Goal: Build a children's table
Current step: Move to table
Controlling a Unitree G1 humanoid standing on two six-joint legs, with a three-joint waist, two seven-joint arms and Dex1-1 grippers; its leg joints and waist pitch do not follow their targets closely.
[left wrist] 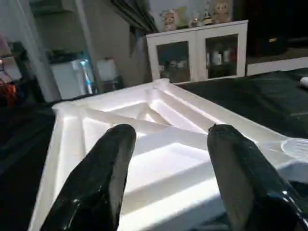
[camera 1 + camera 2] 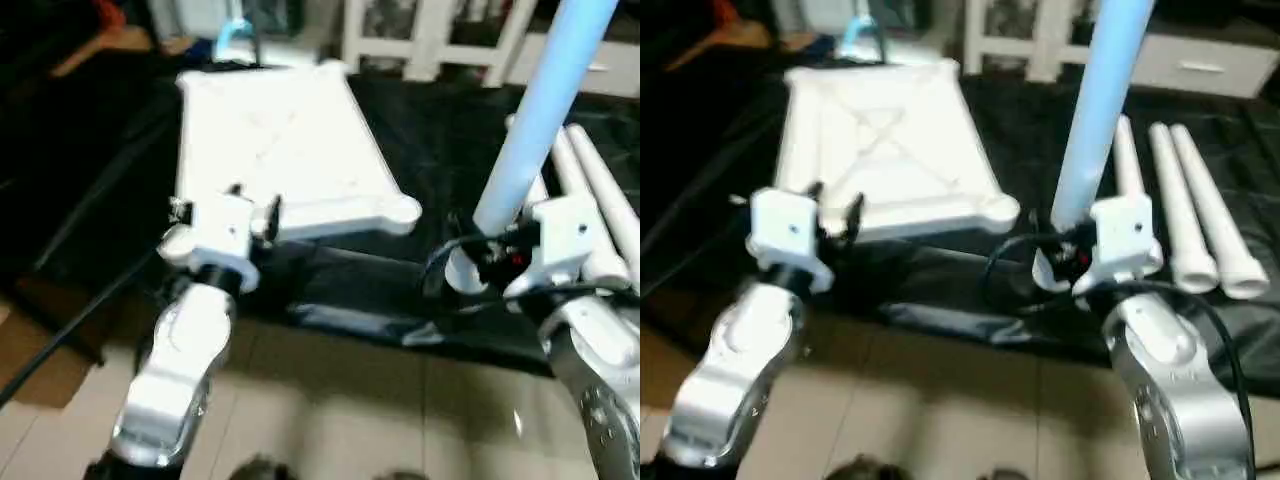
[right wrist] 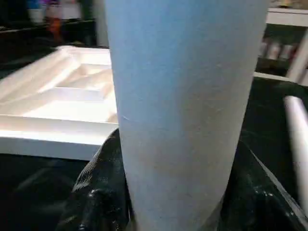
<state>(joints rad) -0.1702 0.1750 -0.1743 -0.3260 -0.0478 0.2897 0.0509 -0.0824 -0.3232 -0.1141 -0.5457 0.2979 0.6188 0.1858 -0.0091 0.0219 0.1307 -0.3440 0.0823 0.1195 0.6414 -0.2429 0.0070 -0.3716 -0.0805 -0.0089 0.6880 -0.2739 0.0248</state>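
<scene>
The white table top (image 2: 285, 140) lies underside up on a black sheet, its X ribs and round corner sockets (image 2: 1002, 210) showing. My left gripper (image 2: 253, 203) hovers open at the top's near edge, and its two black fingers (image 1: 103, 178) have nothing between them. My right gripper (image 2: 1060, 250) is shut on one white leg (image 2: 1102, 100). It holds that leg near its lower end, almost upright, to the right of the top's near right corner. In the right wrist view the leg (image 3: 185, 110) stands between the black fingers (image 3: 96, 197). Three more legs (image 2: 1185, 200) lie side by side on the sheet at the right.
The black sheet (image 2: 440, 150) covers a table under the parts, with beige tiles (image 2: 340, 400) nearer me. A white cabinet (image 2: 1200, 60) stands at the back. A dark cable (image 2: 70, 330) and brown cardboard (image 2: 30, 350) lie at the left.
</scene>
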